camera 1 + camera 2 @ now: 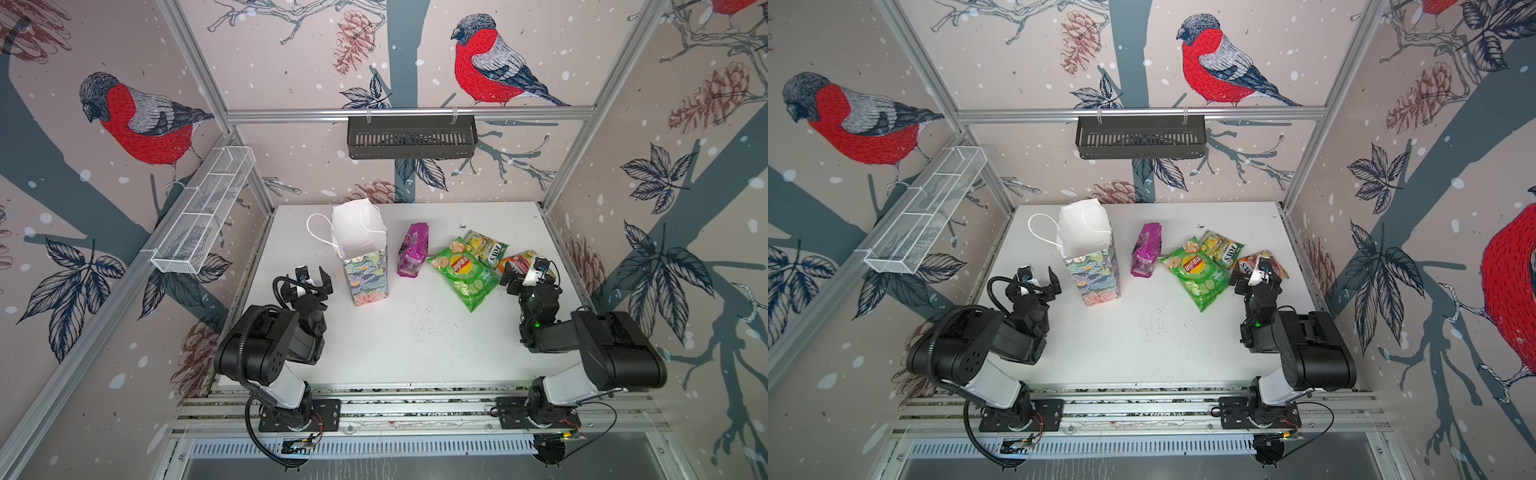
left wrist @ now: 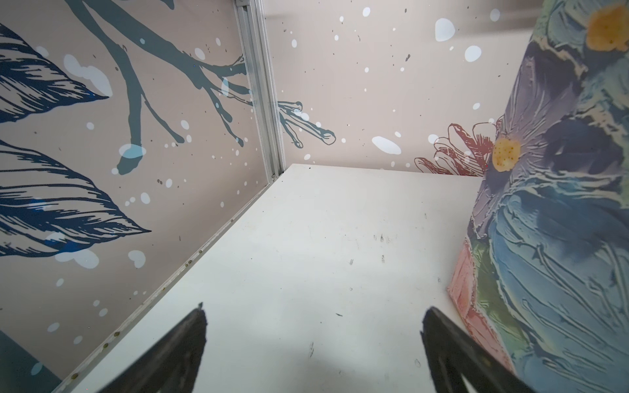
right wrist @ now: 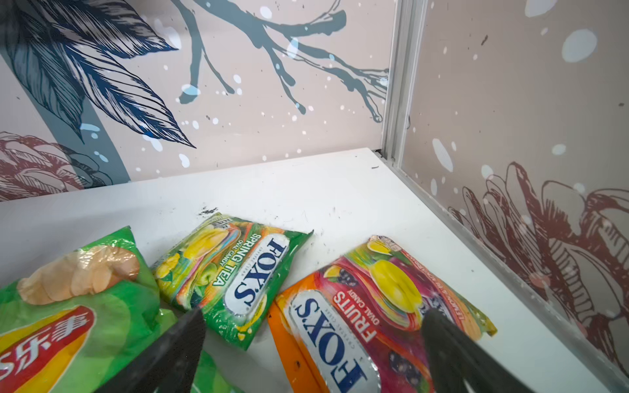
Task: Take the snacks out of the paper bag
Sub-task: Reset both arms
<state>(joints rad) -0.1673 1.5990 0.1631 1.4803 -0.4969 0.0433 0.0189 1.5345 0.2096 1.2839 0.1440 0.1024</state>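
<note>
paper bag (image 1: pixel 365 270) upright, table (image 1: pixel 415 345) left-centre | green chip bag (image 1: pixel 465 272) flat, right of it | purple packet (image 1: pixel 411 253) between them | yellow-green packet (image 3: pixel 224 272), orange packet (image 3: pixel 357 306) beside chip bag | left gripper (image 1: pixel 312 276) spread, empty, near paper bag | right gripper (image 3: pixel 311 343) spread over orange packet, no grasp

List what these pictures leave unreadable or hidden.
- Paper bag bottom inside: both top views, hidden by its own walls; any leftover snack cannot be told.
- Orange packet: top views, partly covered by the right end effector.
- Purple packet print: too small in top views.
- Green chip bag: right wrist view, cut off by the frame edge.
</note>
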